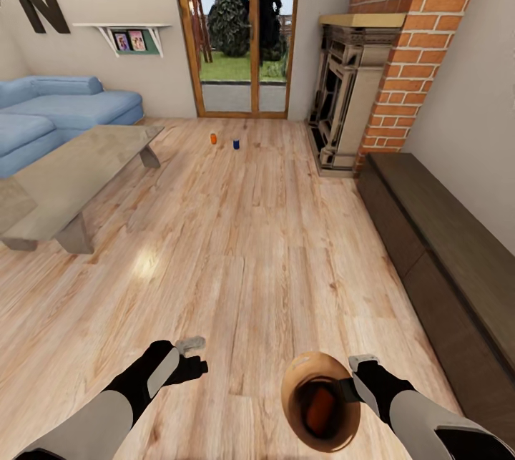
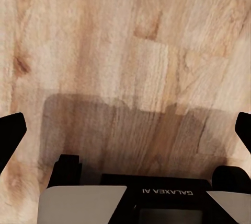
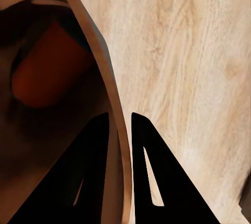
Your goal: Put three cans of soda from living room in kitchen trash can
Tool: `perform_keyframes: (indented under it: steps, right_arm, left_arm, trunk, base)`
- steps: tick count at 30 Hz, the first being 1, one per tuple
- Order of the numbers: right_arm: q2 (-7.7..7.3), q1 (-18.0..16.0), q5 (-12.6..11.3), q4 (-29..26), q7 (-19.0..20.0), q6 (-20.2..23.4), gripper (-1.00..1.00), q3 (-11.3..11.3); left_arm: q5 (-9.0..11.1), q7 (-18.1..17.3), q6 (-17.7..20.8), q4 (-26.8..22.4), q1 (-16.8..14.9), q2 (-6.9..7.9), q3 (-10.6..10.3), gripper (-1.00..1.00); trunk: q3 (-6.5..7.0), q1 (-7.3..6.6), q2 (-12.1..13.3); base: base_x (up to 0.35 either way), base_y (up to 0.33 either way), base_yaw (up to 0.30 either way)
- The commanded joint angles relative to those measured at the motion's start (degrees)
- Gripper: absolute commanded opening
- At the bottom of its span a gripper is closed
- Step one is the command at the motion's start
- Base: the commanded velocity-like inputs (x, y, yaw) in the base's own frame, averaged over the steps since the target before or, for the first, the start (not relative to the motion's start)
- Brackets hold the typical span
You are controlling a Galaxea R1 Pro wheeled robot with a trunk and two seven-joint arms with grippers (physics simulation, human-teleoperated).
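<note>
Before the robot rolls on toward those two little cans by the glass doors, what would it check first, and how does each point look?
1. Bin held firmly: ok. The right tool pinches the rim of the trash can, one finger inside the wall, one outside.
2. First can stowed: ok. An orange can lies inside the bin.
3. Free tool ready: ok. The left tool is open over bare floor.
4. Remaining cans located: ok. Another orange can and the blue can stand apart on the floor.
5. Path ahead: ok. The coffee table sits off to the left.
</note>
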Motion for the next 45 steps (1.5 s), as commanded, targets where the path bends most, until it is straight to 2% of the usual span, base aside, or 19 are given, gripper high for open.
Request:
perform_keyframes:
  steps: [1,6,16,45]
  right_arm:
    - [-0.01,0.00,-0.33,0.00,0.28,-0.03,-1.00,-0.14]
    - [0.00,0.01,-0.33,0.06,0.27,-0.17,-1.00,-0.13]
    - [0.02,0.62,-0.33,0.41,0.26,-3.20,-1.00,-0.08]
    - [0.04,0.77,-0.33,0.49,0.26,-3.52,-1.00,-0.07]
  left_arm:
    - [0.00,0.00,-0.01,0.00,0.00,0.00,0.00,1.00]
    - [0.01,0.01,0.02,0.00,0.00,0.00,-0.03,1.00]
    - [0.03,0.06,0.06,0.00,0.00,0.00,0.01,1.00]
    - [0.02,0.03,-0.02,0.02,0.00,-0.07,0.02,1.00]
  trunk:
    - [0.10,0.00,0.00]
    - [0.56,0.00,0.00]
    - [1.49,0.00,0.00]
    - [4.19,0.00,0.00]
  base:
    - [0.000,0.000,0.000]
    - [0.000,0.000,0.000]
    - [0.000,0.000,0.000]
    - [0.000,0.000,0.000]
